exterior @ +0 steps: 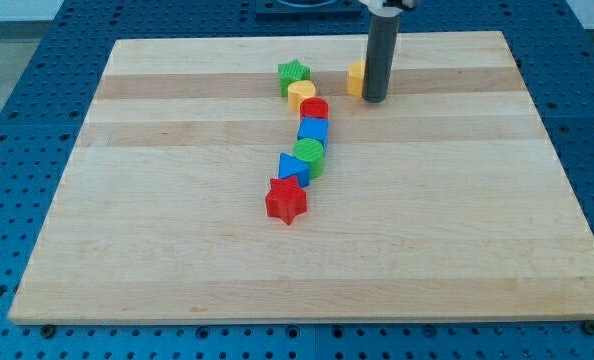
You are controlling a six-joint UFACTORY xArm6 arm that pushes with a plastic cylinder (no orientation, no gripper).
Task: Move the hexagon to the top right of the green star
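While it stands: rod upright, coming down from the view's top edge, no claw on it so nothing held.
My tip: on the table, touching the right side of the yellow hexagon.
Hexagon spot: right of the green star, level with it, well apart.
Chain below star: yellow heart, red cylinder, blue cube, green cylinder, blue triangle, red star.

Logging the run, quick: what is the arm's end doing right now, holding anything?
No jaws on this arm: it ends in a rod and holds nothing.
My tip rests on the board, touching the right side of the yellow hexagon.
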